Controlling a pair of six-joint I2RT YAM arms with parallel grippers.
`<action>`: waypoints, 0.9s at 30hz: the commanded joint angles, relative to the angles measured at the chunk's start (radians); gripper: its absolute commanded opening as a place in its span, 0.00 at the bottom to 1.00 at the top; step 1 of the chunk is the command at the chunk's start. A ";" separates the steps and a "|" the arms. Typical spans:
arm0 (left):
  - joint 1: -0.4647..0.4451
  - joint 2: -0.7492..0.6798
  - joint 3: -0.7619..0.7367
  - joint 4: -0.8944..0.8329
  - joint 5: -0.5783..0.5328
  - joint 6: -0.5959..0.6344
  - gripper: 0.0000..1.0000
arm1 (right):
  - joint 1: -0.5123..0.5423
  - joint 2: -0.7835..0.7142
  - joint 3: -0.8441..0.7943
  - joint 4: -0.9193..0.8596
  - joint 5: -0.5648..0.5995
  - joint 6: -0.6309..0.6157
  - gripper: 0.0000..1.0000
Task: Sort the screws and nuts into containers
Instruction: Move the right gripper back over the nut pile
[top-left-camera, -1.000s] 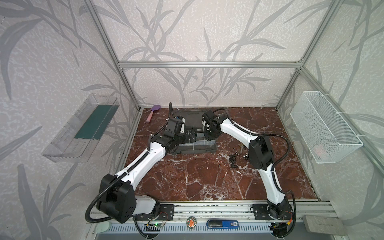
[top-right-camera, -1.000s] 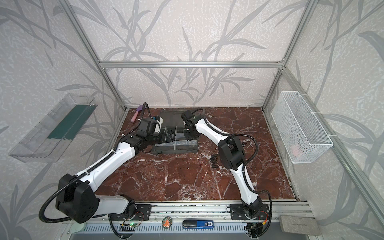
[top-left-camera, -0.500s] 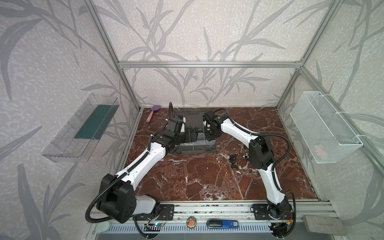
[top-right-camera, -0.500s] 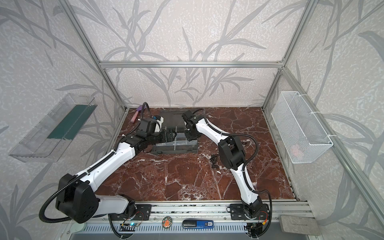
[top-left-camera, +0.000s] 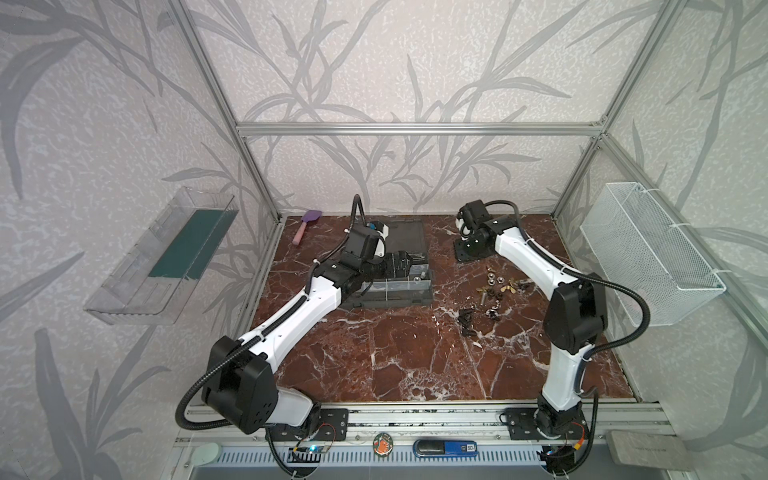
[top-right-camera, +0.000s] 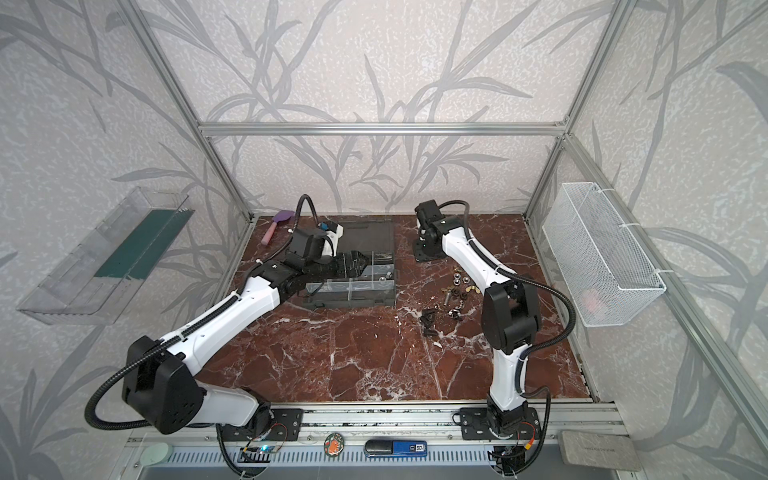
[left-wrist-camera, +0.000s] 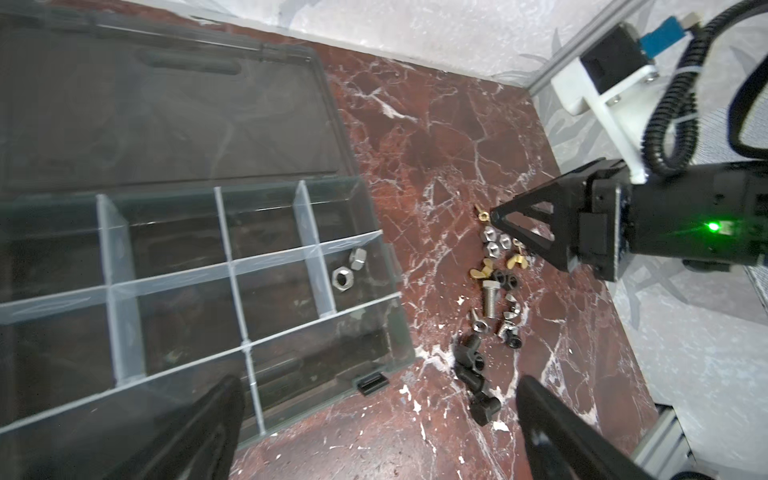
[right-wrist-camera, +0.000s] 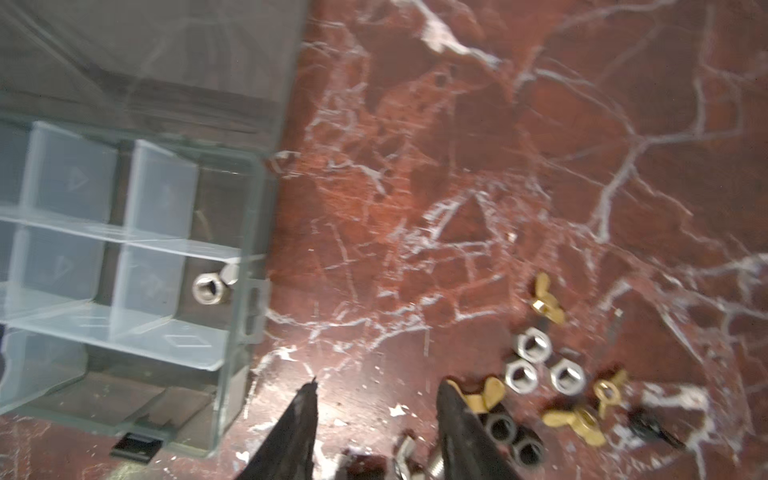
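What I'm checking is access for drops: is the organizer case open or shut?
Open. Its lid lies folded back flat, and the clear-divided compartments are uncovered, two hex nuts lying in one.

Tabletop (right-wrist-camera: 457, 166): red-brown, white-veined. Hex nuts (right-wrist-camera: 532, 345) silver, wing nuts (right-wrist-camera: 544, 299) brass, beside black-jawed right gripper (right-wrist-camera: 379, 384). Organizer case (left-wrist-camera: 166, 104) dark grey, dividers (left-wrist-camera: 116, 257) clear.

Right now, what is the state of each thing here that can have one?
Organizer case lid: open, lying flat.
Two hex nuts: inside one end compartment.
Loose fasteners: unsorted pile on the table.
Left gripper: jaws wide open, empty.
Right gripper: jaws apart, empty, by the pile.
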 joint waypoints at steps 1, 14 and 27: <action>-0.070 0.088 0.096 -0.019 -0.013 0.030 0.99 | -0.069 -0.016 -0.085 0.040 0.002 0.042 0.48; -0.184 0.322 0.238 -0.014 0.071 0.002 1.00 | -0.179 0.082 -0.200 0.105 -0.047 0.040 0.48; -0.197 0.325 0.192 0.004 0.094 -0.004 1.00 | -0.184 0.144 -0.209 0.093 0.014 0.005 0.45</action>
